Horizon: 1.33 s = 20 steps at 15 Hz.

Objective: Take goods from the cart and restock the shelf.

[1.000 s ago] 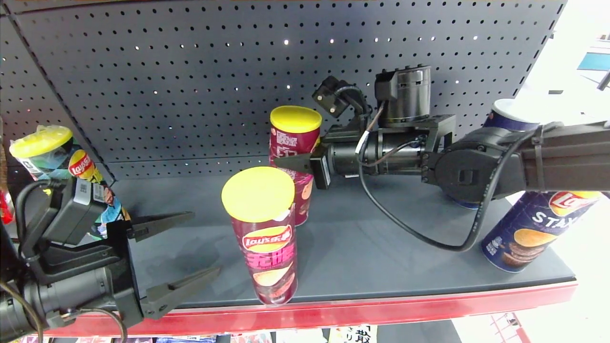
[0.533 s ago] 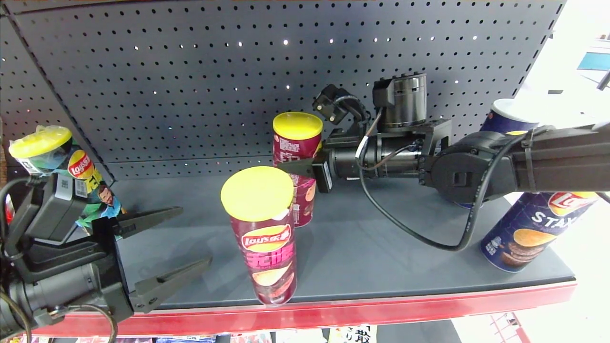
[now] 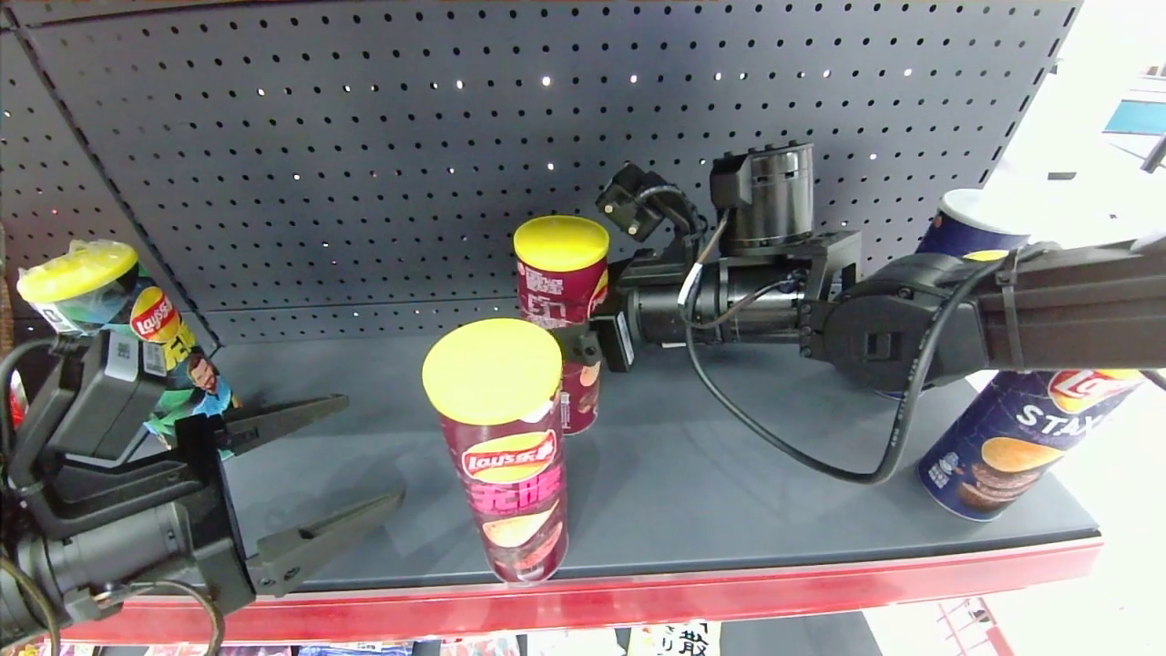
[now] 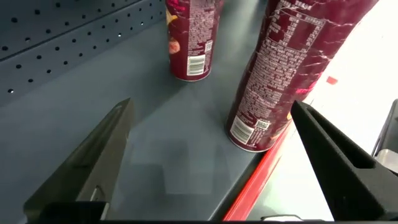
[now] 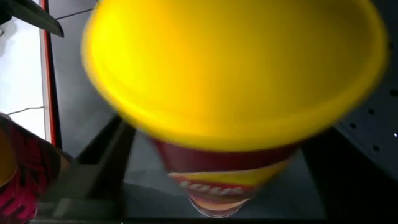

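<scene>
At shelf (image 3: 729,474) rear | right gripper (image 3: 569,319) released, straddling upright maroon chip can (image 3: 557,273) at its 9 o'clock | left gripper (image 3: 373,448) spread, farther

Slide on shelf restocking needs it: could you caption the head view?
Right gripper at the rear maroon can on the grey shelf, a second can standing in front; left gripper open nearby.

We count five chip cans in all on one shelf (image 3: 692,492). Two are maroon chip cans (image 3: 510,474) (image 3: 557,282) with yellow lids, and two are blue chip cans (image 3: 1011,446) (image 3: 970,223). The fifth is a single patterned chip can (image 3: 137,310), also with a yellow lid.
</scene>
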### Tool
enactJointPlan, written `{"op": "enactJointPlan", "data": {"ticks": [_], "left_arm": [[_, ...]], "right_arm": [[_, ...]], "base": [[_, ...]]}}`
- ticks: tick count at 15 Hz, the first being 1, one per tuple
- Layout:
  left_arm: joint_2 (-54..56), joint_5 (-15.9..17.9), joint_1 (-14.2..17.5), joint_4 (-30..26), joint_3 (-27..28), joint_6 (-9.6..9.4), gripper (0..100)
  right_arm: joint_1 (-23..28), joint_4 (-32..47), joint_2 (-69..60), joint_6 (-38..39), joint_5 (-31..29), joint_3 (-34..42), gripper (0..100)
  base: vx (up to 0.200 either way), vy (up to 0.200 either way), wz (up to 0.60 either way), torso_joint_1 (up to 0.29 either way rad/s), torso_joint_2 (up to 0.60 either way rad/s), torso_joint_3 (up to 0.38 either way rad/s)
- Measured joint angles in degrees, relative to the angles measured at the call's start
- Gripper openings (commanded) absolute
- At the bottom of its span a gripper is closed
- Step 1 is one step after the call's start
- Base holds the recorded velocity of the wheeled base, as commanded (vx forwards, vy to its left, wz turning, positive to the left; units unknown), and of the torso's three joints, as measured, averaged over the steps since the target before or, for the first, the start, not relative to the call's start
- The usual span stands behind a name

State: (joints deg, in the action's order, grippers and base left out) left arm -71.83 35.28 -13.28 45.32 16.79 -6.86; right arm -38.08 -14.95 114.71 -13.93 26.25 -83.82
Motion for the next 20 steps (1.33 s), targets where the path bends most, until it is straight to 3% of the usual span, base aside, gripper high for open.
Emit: {"op": "enactJointPlan", "data": {"ticks": [4, 8, 12, 20], "left_arm": [[-0.24, -1.58, 0.0, 0.0, 0.62, -0.06, 100], [-0.57, -6.05, -0.02, -2.93, 1.56, -0.74, 100], [-1.99, -6.74, -0.23, -5.01, 3.11, -3.32, 100], [-7.58, -6.92, -2.99, -4.84, 5.03, -4.06, 100]], "right_arm": [[-0.15, 0.04, -2.17, 0.12, -1.56, 2.24, 100], [-0.23, -0.02, -8.62, 1.73, -5.94, 9.13, 100], [-0.23, -0.07, -17.73, 2.08, -9.2, 17.96, 100], [-1.52, 0.01, -38.36, 1.82, -10.76, 38.75, 100]], "base": [[0.0, 0.0, 0.0, 0.0, 0.0, 0.0], [0.0, 0.0, 0.0, 0.0, 0.0, 0.0], [0.0, 0.0, 0.0, 0.0, 0.0, 0.0], [0.0, 0.0, 0.0, 0.0, 0.0, 0.0]]}}
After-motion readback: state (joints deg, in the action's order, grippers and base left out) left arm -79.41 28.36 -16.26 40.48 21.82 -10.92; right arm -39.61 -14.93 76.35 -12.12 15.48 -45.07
